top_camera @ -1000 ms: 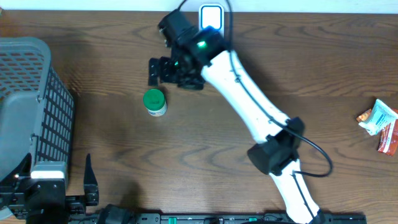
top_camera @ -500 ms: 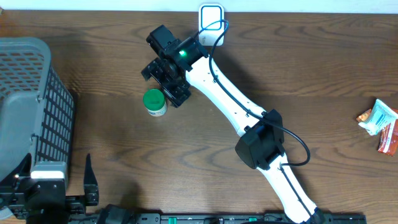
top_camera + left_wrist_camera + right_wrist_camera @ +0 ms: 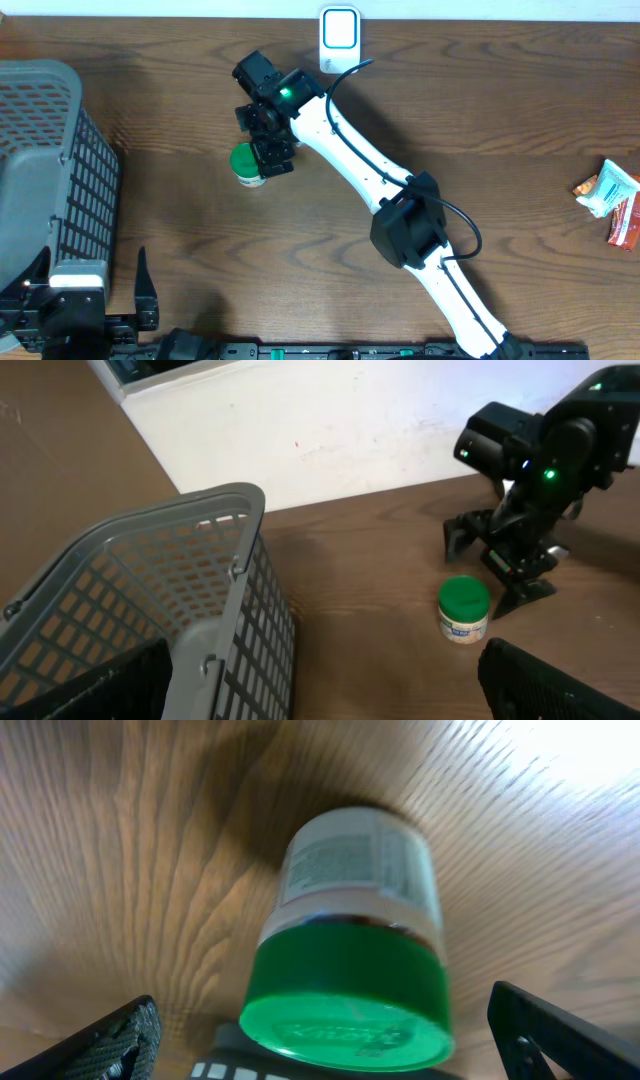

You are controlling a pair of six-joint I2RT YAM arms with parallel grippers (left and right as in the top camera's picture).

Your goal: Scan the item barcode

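Currently the right gripper (image 3: 262, 140) hangs just beside the green-lidded jar (image 3: 247, 165), fingers wide apart, gripping nothing. The jar stands upright on the table (image 3: 500, 120), left of centre. The left gripper (image 3: 330, 685), also spread, sits near the basket (image 3: 60, 150).

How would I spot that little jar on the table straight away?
Find the big grey basket at the left end of the wooden table. To its right stands a small upright jar. It alone has a bright green lid and a white label.

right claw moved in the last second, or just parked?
Yes. The right claw has come toward the table's near edge, closing on the green-lid jar, which has not shifted. It is open at the jar's right side.
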